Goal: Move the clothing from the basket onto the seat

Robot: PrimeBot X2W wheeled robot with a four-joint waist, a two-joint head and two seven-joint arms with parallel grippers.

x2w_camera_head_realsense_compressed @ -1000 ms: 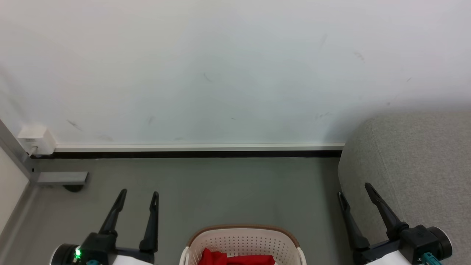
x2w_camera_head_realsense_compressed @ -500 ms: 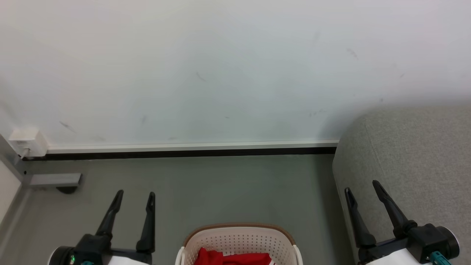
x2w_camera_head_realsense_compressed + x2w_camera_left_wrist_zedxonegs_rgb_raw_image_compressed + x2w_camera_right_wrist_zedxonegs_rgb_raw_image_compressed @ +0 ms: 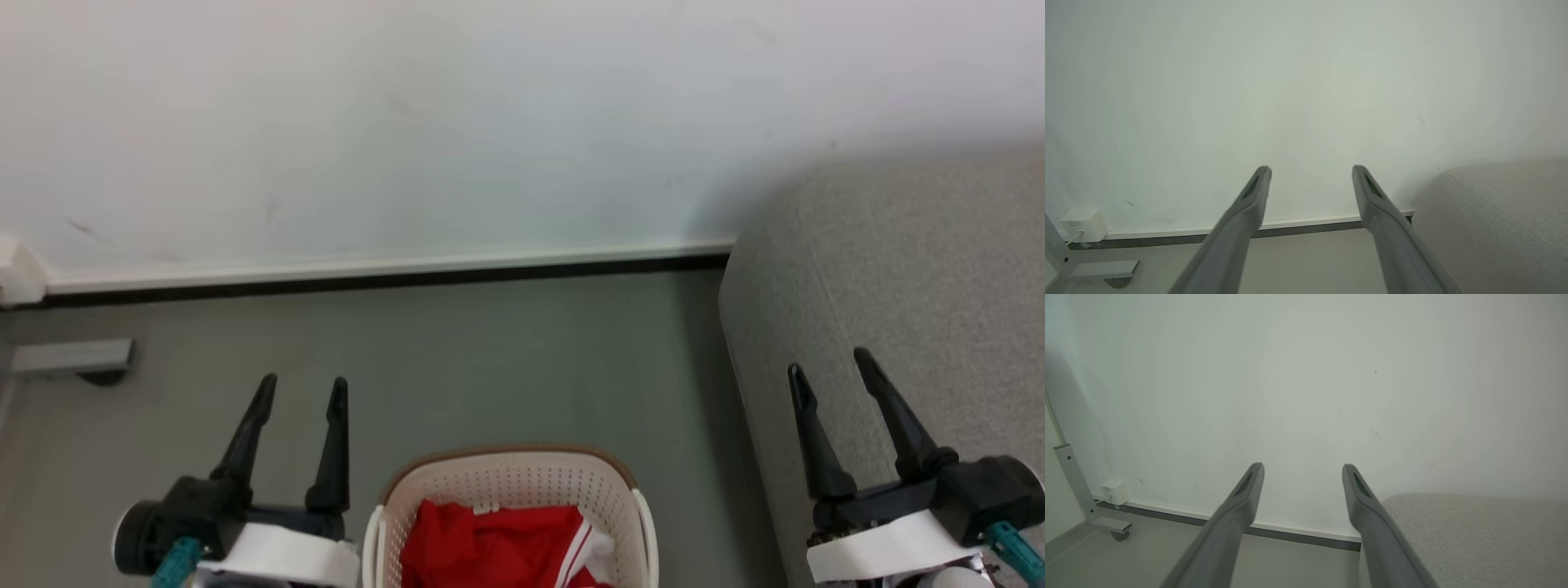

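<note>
With the left gripper [image 3: 304, 380] and right gripper [image 3: 829, 361] both empty, fingers spread apart, and the clothing [image 3: 490, 543] lying as one red heap (garment count indeterminate) inside the one basket [image 3: 506, 452] beside the one seat [image 3: 898, 269], a trailing garment could snag the rim and tip the basket.

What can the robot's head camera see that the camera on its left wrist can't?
Head camera's extras: the basket with red clothing inside, and the right claw, open. Left wrist camera's extras: the thin cable on the white wall box and a slanted grey post. Both share: the left claw, open, the grey seat, the wall, the floor and the metal foot.
</note>
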